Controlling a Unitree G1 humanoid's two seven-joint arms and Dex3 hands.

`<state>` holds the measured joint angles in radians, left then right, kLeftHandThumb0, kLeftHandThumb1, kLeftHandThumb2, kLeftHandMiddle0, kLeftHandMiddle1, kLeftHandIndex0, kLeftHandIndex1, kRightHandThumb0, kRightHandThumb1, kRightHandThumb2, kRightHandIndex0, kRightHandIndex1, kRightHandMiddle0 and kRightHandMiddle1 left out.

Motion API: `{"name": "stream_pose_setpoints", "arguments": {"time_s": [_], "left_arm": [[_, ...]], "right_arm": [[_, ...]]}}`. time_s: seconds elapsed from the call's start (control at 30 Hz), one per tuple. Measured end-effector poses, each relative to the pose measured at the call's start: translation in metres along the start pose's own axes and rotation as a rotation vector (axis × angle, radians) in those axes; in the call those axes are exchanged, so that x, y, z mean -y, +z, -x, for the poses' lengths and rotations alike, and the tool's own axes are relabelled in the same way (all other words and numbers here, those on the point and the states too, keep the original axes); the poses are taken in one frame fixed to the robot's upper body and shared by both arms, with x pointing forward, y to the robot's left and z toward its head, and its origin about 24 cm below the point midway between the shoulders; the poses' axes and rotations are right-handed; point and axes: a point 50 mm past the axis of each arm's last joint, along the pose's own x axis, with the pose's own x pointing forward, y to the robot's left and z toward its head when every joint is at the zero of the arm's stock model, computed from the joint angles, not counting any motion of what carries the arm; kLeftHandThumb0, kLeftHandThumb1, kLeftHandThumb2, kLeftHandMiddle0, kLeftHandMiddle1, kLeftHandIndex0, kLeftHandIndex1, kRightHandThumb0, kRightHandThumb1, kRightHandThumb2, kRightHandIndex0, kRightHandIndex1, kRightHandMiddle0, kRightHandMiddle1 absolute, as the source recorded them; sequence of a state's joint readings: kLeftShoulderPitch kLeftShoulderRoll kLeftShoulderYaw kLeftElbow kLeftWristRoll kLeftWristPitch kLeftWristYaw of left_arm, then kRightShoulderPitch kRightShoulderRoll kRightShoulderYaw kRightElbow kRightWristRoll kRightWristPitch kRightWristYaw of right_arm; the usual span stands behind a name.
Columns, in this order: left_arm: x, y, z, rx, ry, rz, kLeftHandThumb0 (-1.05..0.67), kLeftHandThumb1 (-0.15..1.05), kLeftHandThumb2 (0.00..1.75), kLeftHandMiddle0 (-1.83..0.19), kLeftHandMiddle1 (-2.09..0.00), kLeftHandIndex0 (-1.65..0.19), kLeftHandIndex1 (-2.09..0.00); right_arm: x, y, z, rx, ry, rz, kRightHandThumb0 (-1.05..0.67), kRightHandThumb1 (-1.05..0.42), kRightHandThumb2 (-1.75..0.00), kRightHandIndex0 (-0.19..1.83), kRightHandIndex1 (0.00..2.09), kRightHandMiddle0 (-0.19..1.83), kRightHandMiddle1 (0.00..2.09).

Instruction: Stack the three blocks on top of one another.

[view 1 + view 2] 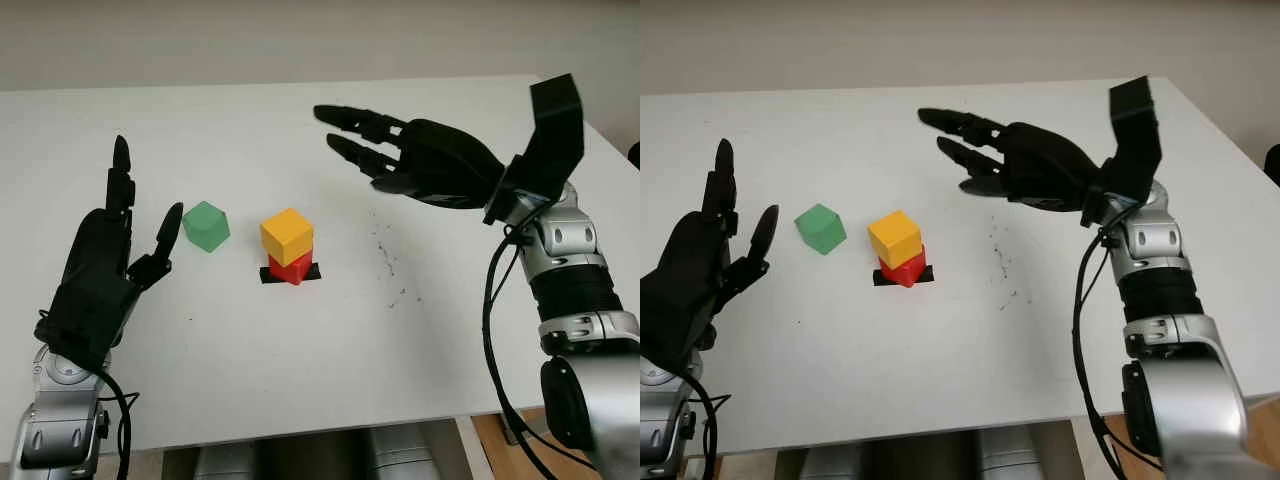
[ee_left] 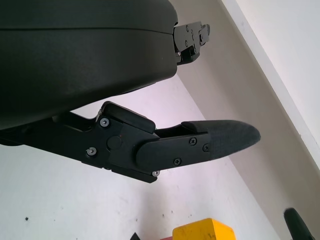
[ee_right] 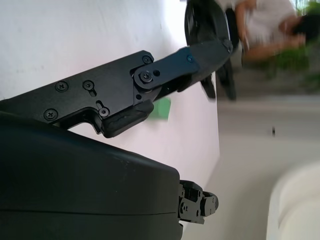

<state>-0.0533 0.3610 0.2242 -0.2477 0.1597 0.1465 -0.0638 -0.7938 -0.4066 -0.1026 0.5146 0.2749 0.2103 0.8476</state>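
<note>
The white table [image 1: 300, 380] carries everything. The right hand [image 1: 400, 155] hangs open above the table's far right part, holding nothing, its fingers pointing leftward; the block stack lies nearer the robot and to its left, well apart from it. The left hand [image 1: 105, 265] is raised at the near left, open and empty, with the green block [image 1: 206, 226] just beside its thumb tip, not touching. Near the table's middle, the yellow block [image 1: 287, 236] sits on the red block [image 1: 291, 268], turned a little askew. The red block stands on a small black marker strip [image 1: 312, 273]. The green block lies alone on the table, just left of the stack.
</note>
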Motion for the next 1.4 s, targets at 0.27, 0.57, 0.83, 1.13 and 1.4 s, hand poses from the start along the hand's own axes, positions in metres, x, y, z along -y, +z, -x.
{"name": "stream_pose_setpoints", "arguments": {"time_s": [0.27,0.57,0.83,1.13,1.4], "left_arm": [[-0.017,0.01,-0.015,-0.055,0.097,-0.334,-0.64,1.03,0.07,-0.18,-0.09,-0.1,-0.13],[-0.013,0.025,-0.04,-0.128,-0.012,-0.572,-0.89,1.05,0.09,-0.13,-0.05,-0.08,-0.09],[0.001,0.032,-0.053,-0.2,-0.11,-0.642,-0.99,1.05,0.13,-0.11,-0.04,-0.07,-0.07],[0.014,0.033,-0.052,-0.216,-0.135,-0.713,-1.05,1.05,0.26,-0.1,-0.05,-0.04,-0.06],[0.021,0.022,-0.051,-0.284,-0.138,-0.767,-1.05,1.05,0.25,-0.14,-0.07,-0.08,-0.07]], "right_arm": [[0.002,-0.029,0.01,0.035,-0.335,-0.11,-0.61,-1.05,-0.34,-0.13,0.05,-0.07,0.1],[0.004,-0.044,0.017,0.02,-0.45,-0.171,-0.59,-1.05,-0.36,-0.12,0.06,-0.01,0.1],[0.004,-0.048,0.018,0.018,-0.48,-0.21,-0.59,-1.05,-0.32,-0.12,0.06,0.01,0.11],[0.004,-0.05,0.018,0.008,-0.496,-0.214,-0.59,-1.05,-0.27,-0.12,0.06,0.02,0.1],[0.003,-0.05,0.018,0.01,-0.484,-0.222,-0.57,-1.05,-0.26,-0.13,0.05,0.07,0.11]]}}
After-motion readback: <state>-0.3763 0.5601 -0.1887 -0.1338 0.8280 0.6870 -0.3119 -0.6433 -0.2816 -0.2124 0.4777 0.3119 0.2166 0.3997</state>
